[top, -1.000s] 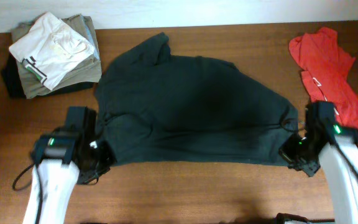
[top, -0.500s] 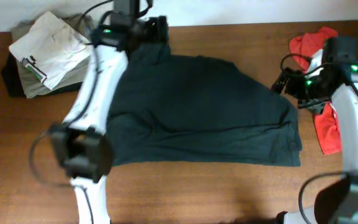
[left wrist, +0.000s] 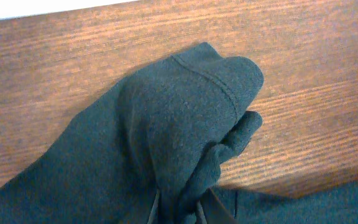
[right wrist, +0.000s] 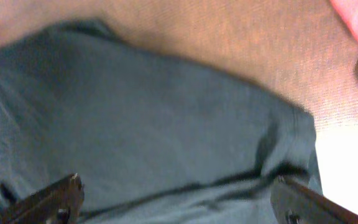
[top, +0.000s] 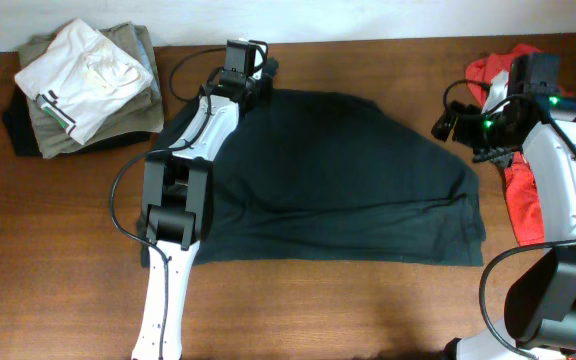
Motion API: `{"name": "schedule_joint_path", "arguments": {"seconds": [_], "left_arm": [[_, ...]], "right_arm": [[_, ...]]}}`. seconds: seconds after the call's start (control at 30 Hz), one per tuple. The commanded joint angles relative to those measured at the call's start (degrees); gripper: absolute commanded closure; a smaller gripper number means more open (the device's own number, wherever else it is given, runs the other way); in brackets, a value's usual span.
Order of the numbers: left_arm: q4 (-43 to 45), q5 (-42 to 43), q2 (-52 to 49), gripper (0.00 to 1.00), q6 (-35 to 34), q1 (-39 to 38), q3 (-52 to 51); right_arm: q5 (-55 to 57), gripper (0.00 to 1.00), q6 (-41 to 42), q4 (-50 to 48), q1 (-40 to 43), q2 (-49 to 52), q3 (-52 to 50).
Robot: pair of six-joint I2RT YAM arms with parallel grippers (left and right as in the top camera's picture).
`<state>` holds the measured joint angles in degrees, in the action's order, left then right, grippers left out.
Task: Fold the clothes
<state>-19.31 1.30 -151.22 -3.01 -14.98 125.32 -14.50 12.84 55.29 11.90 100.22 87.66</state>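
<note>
The soft charcoal-black short-sleeved T-shirt [top: 338, 180] lies spread at centre. Since 1 s ago the left gripper [left wrist: 183, 211] has gone from the 7 o'clock hem corner to pinch the 11 o'clock sleeve; the right gripper [right wrist: 176, 186], formerly at 4 o'clock, hangs wide apart over the 2 o'clock edge

Two slim robot arms. Left arm [top: 161, 300]: white links w/ black joint blocks, thin black cable [top: 118, 195] curving alongside. Right arm [top: 560, 175]: same white & black, green LEDs [top: 487, 123] lit nr wrist, black cable loop [top: 487, 285] lower down. Right gripper [right wrist: 178, 190] has dark fingers [right wrist: 55, 198].
</note>
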Motion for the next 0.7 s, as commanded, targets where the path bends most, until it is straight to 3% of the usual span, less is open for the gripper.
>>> {"name": "schedule_joint_path", "arguments": {"seconds": [0.0,0.07,0.1,0.17,0.27,0.33,0.4,0.57,0.67], "left_arm": [[0.8,-1.4,-1.1,0.7,0.1,0.3,0.7],[0.3,-1.3,-1.1,0.62,0.1,0.2,0.7],[0.2,-1.3,-1.1,0.55,0.1,0.2,0.7],[-0.1,-1.3,-1.1,0.53,0.1,0.2,0.7],[-1.1,-1.3,-1.1,0.48,0.1,0.2,0.7],[-1.1,-1.3,-1.1,0.48,0.0,0.2,0.7],[-1.0,-1.3,-1.1,0.48,0.1,0.2,0.7],[-0.7,-1.3,-1.1,0.48,0.0,0.3,0.7],[0.1,-1.3,-1.1,0.48,0.0,0.2,0.7]], "right_arm": [[0.1,0.02,-0.6,-11.1,-0.3,1.7,0.7],[0.0,0.03,-0.5,-19.2,-0.3,7.5,1.8],[0.1,0.03,-0.1,-18.8,-0.3,10.3,3.3],[3.4,0.04,0.0,-14.6,-0.2,18.0,8.5],[9.2,0.03,-0.2,-8.3,0.2,20.0,9.5],[5.1,0.16,-0.6,-5.2,1.4,22.2,9.4],[4.6,0.22,-0.6,-5.6,1.2,24.9,9.4],[4.1,0.28,-0.4,-7.7,1.1,26.9,9.4],[0.5,0.47,-0.4,-7.9,1.0,27.6,9.4]]}}
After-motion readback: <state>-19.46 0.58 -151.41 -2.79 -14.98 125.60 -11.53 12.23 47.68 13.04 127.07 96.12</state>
